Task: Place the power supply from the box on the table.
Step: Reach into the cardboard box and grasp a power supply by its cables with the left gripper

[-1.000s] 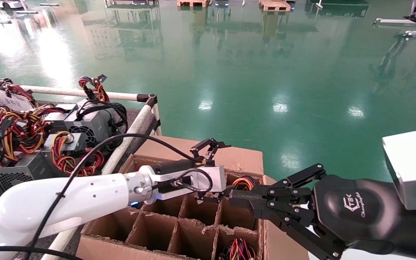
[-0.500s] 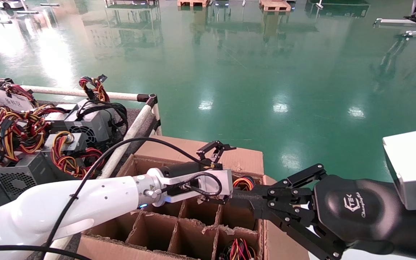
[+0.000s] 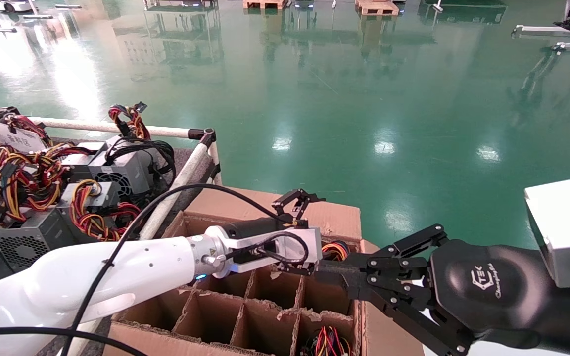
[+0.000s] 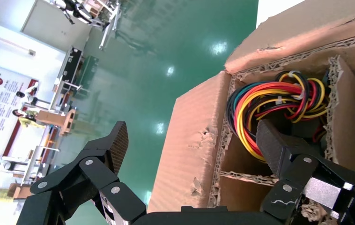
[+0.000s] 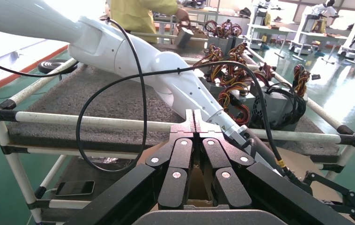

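Cardboard fills the lower part of your head view: the box (image 3: pixel 245 316) stands just beside the table (image 3: pixel 186 170), its ragged divider grid exposed. Your left gripper (image 3: pixel 301 232) hangs over the far right corner cell, one finger raised above the flap, the other low by the divider, so the jaws stand wide apart. Just past it, the power supply's looped wires (image 3: pixel 334 250) poke up from that cell; the metal body is hidden. Your right gripper (image 3: pixel 320 273) reaches in from the right at the same corner, and its black housing carries white lettering, of which "TEK" is readable. Several grey units (image 3: pixel 117 173) with wire bundles crowd the table, one under a white label you cannot read.

In the left wrist view, the power supply (image 4: pixel 278 105) shows as red, yellow, orange and black loops inside the corner cell, with one finger (image 4: pixel 278 145) dipped into the cell beside them and the other outside the box wall.

In the right wrist view, the right gripper's pads (image 5: pixel 193 123) are pressed together, holding nothing.
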